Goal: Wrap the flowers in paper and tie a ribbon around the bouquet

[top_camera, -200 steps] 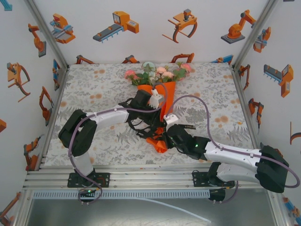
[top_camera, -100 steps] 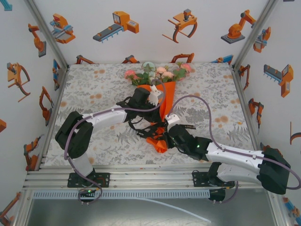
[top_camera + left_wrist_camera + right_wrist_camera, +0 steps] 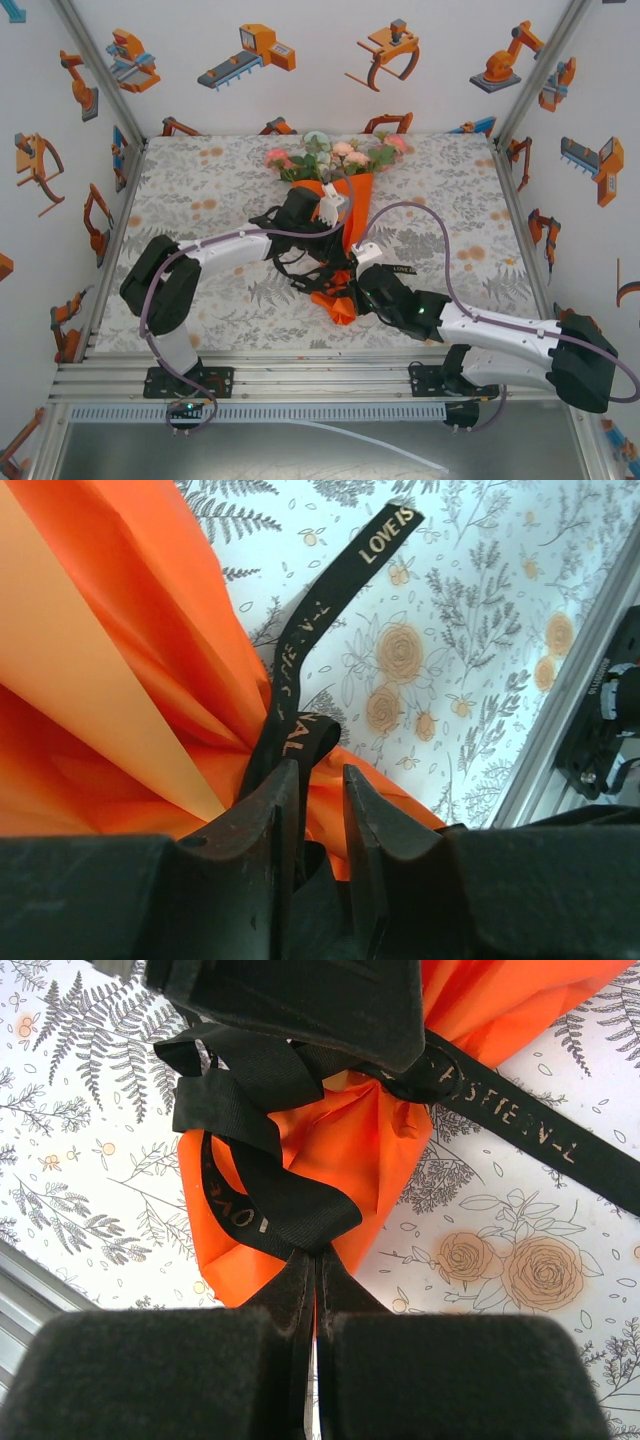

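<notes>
Right pincer [image 3: 315, 1257] is found clamped on a loop of the ribbon [image 3: 285, 1215]. The gathered narrow end of the paper [image 3: 340, 1150] lies directly ahead of it on the table [image 3: 520, 1260]. Left pincer [image 3: 320, 775] is seen narrowly parted, with ribbon running ahead from its tips and the bouquet [image 3: 350, 200] just beside it.
</notes>
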Available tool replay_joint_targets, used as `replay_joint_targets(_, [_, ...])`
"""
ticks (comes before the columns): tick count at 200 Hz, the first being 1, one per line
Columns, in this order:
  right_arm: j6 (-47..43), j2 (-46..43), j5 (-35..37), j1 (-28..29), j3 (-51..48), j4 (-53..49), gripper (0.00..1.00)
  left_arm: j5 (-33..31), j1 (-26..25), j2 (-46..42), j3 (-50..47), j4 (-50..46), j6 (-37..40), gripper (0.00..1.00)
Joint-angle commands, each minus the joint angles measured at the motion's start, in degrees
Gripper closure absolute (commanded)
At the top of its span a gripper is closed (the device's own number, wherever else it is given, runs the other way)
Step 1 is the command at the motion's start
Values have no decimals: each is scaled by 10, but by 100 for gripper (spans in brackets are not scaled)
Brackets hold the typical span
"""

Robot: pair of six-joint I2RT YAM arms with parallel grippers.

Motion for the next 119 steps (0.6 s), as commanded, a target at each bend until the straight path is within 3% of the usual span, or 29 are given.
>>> replay_joint_targets(1, [10,-3,8,-5,1,-4,100,-24,-4,12,1,-10,26,72])
replay_joint_targets(13, [9,-4,8,-5,0,-4,100,-29,-4,15,3,-16,34,73])
replay_joint_targets(33, [10,-3,7,-6,-1,-4,100,-28,-4,14,2,-17,35,84])
replay_joint_targets(53, [12,-3,7,-7,-1,-3,100,-27,-4,8,-2,-7,27,100])
replay_joint_targets(119, [14,-5,8,-11,-6,5,100,11,-5,-38,-5,34,-17,100])
